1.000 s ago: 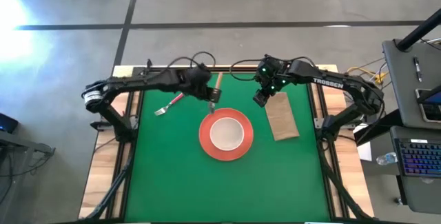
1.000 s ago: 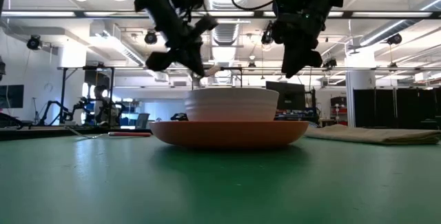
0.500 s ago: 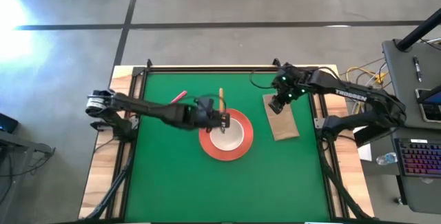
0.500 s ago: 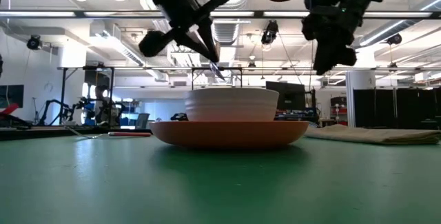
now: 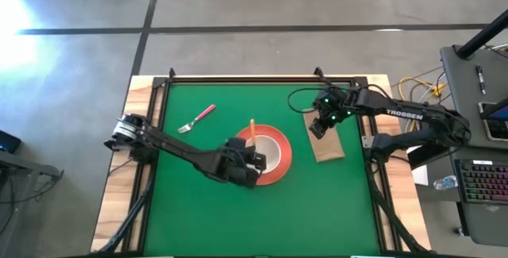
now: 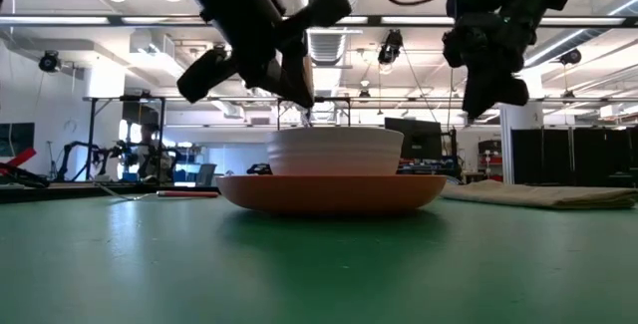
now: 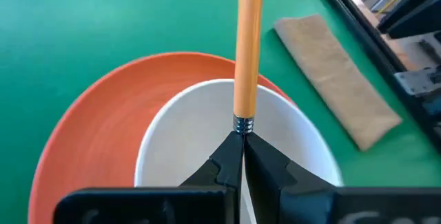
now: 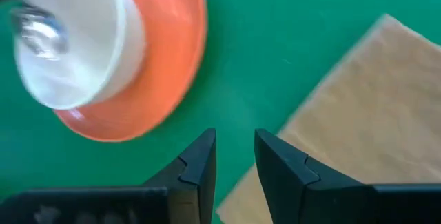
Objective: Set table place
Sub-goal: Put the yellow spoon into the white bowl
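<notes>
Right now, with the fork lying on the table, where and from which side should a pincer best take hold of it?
Probably the pink handle of the fork, near its middle, from straight above. The fork lies flat on the bare green table, slanting with its tines toward the left edge, so the pincer fingers should close across the handle's narrow width. It lies apart from the plate, which leaves room to come down.

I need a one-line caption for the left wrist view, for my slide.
Left gripper grips the orange-handled spoon over the cream bowl.

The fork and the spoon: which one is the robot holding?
The spoon, with its orange handle. The left pincer grips it over the bowl. The pink-handled fork lies alone on the table.
</notes>
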`<state>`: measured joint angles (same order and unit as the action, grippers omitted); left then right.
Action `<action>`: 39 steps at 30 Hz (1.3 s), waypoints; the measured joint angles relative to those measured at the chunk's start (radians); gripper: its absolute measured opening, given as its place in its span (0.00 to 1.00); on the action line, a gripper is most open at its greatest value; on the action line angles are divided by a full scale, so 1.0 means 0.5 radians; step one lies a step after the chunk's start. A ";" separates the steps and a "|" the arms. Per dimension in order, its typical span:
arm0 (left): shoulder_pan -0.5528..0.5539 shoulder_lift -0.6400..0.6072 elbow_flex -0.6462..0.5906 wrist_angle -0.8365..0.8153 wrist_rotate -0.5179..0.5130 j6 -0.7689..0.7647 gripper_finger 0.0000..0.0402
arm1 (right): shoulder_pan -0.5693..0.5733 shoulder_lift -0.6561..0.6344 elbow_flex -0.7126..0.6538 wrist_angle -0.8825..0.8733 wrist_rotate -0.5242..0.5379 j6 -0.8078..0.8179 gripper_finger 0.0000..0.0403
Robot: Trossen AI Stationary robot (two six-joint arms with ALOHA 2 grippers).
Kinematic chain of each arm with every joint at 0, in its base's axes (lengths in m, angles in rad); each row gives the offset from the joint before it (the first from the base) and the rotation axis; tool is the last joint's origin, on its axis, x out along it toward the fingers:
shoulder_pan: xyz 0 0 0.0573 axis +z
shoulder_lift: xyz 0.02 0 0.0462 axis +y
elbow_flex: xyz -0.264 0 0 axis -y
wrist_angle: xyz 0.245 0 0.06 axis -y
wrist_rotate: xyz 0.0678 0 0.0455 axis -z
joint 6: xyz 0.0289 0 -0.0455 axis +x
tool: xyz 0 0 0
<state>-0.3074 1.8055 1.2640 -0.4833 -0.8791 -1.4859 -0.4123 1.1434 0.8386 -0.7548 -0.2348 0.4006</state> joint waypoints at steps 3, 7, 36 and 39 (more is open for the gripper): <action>-0.014 0.068 -0.005 -0.012 -0.079 0.000 0.00 | 0.050 0.007 0.012 0.106 0.000 0.002 0.23; -0.014 0.148 -0.007 -0.006 -0.126 -0.001 0.00 | 0.079 0.008 0.012 0.176 0.019 0.070 0.23; 0.012 0.161 -0.024 -0.012 0.014 0.000 0.25 | 0.082 0.009 0.010 0.176 0.160 0.071 0.23; 0.012 0.148 -0.024 -0.049 0.015 0.000 0.30 | 0.080 0.009 0.010 0.177 0.163 0.067 0.23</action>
<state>-0.3012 1.8797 1.2518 -0.5076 -0.8719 -1.4860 -0.3721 1.1481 0.8436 -0.6662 -0.1532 0.4343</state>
